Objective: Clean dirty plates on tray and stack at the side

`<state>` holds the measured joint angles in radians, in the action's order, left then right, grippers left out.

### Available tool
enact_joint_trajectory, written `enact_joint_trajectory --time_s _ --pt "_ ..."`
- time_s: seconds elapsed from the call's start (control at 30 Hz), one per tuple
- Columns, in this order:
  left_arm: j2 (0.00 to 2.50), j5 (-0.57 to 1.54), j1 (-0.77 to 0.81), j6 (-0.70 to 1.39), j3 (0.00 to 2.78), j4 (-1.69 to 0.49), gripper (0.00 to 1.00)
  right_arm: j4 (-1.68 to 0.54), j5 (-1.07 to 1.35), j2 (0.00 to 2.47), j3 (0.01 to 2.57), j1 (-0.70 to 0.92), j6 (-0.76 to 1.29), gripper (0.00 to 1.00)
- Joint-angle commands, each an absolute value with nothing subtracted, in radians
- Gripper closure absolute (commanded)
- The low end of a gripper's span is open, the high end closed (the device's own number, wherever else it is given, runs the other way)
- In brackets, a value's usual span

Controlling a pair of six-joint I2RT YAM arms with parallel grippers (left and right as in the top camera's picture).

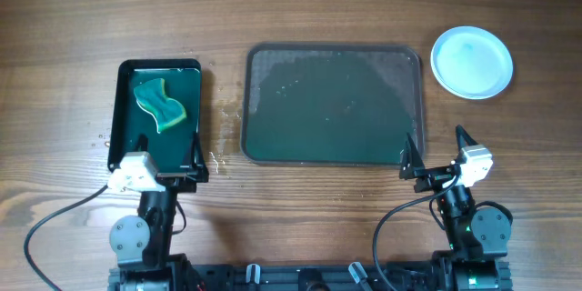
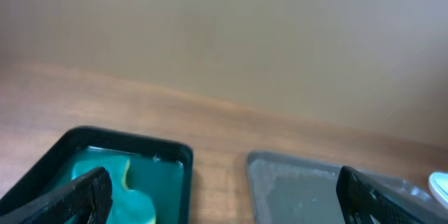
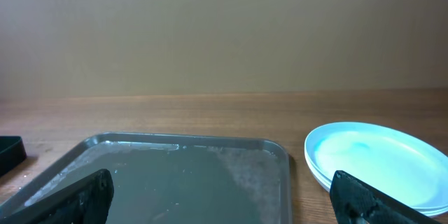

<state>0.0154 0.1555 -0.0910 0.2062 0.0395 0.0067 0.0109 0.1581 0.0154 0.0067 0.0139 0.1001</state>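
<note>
One wooden table (image 1: 318, 0) carries everything. On it lies one large dark grey tray (image 1: 336, 105), rounded at the corners and low-rimmed, its floor wet-looking and flecked with pale specks; left of it and apart sits one smaller black tray (image 1: 121, 109) with a green inside. The plates (image 1: 471, 62) stand in one stack on the bare wood beyond the grey tray's far right corner, near it but not touching; the top one is pale blue, round and shallow, with a faint teal tinge near its middle. One yellow-and-green sponge (image 1: 160, 105) lies in the black tray; a few droplets (image 1: 216, 159) dot the wood between the two trays.

The overhead view gives the stack as a single disc; the right wrist view shows a white rim under the blue plate, though how many lie beneath I cannot tell.

Two grippers: the left gripper (image 2: 224, 185) hangs at the black tray's near end, fingers spread wide, holding nothing; the right gripper (image 3: 220, 185) hangs by the grey tray's near right corner, likewise spread and empty.
</note>
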Motion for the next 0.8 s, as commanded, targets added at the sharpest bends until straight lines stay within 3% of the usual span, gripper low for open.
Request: enact_joint_trajectory --time_s 0.0,0.13,0.57,0.77 --pt "0.003 0.167 -0.062 0.19 0.006 0.014 0.0 0.013 0.181 0.004 0.005 0.009 0.105 0.0" --pt "0.003 0.155 -0.062 0.185 0.006 -0.067 0.0 0.013 0.181 0.004 0.005 0.009 0.105 0.0" --pt "0.003 0.145 -0.065 -0.015 0.006 -0.068 0.0 0.013 0.181 0.004 0.005 0.009 0.105 0.0" --pt "0.003 0.131 -0.065 -0.015 0.006 -0.069 0.0 0.013 0.181 0.004 0.005 0.009 0.105 0.0"
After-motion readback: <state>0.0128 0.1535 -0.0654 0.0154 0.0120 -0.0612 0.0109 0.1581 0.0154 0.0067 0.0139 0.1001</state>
